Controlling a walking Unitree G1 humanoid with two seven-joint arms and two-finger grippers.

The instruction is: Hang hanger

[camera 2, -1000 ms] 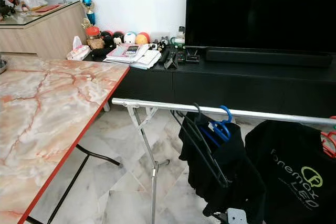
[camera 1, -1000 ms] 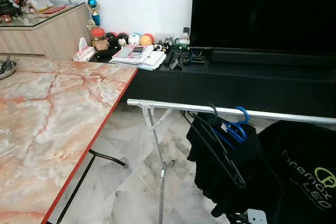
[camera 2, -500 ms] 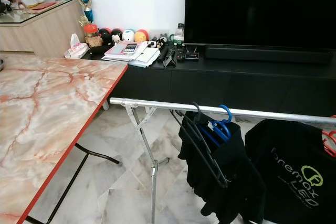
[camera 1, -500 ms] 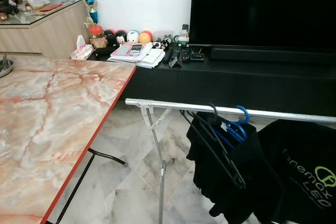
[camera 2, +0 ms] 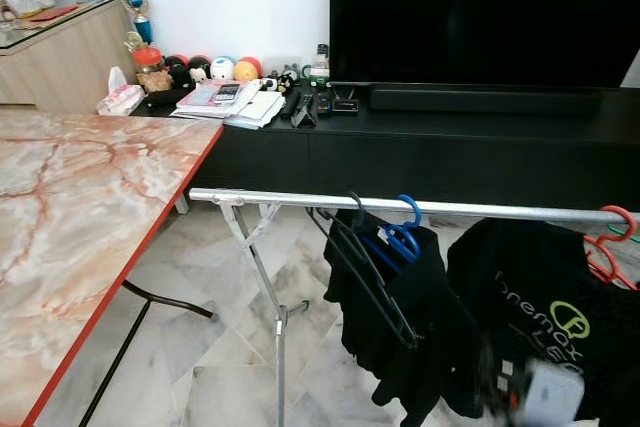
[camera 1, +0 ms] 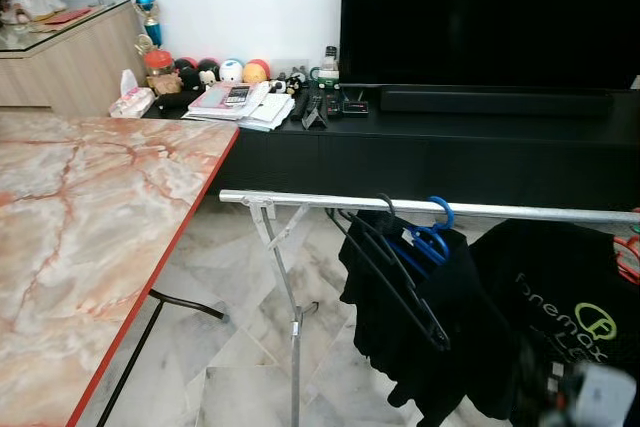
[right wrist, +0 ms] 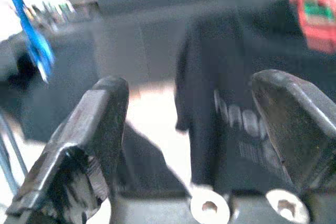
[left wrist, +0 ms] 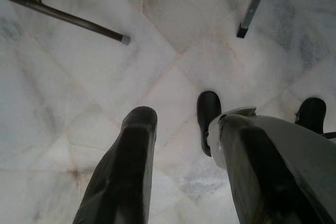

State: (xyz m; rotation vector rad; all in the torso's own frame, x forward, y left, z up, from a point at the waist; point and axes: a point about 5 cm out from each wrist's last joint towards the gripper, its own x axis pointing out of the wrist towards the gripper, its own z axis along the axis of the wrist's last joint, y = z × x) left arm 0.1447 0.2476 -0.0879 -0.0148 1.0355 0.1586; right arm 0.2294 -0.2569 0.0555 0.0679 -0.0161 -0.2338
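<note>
A silver rack rail (camera 1: pixel 320 201) runs across in front of the TV unit. From it hang a black hanger (camera 1: pixel 395 272) with a dark garment and a blue hanger (camera 1: pixel 436 237) beside it. Further right hangs a black printed T-shirt (camera 1: pixel 570 297), and a red hanger (camera 2: pixel 612 247) hooks the rail's right end. My right gripper (right wrist: pixel 191 82) is open and holds nothing; it faces the T-shirt (right wrist: pixel 236 108), with the blue hanger (right wrist: pixel 31 40) off to one side. It appears as a blur (camera 1: pixel 598 395) low at the right. My left gripper (left wrist: pixel 184 121) hangs open over the floor.
A marble-topped table (camera 1: pixel 90 237) with a red edge stands on the left, its black legs (camera 1: pixel 185 305) on the tiled floor. Behind the rack is a low black TV unit (camera 1: pixel 430 142) with books and small items, under a large TV (camera 1: pixel 490 17).
The camera has swung right, so the scene has shifted left and the red hanger has come into view. My right gripper has come up, blurred, at the lower right.
</note>
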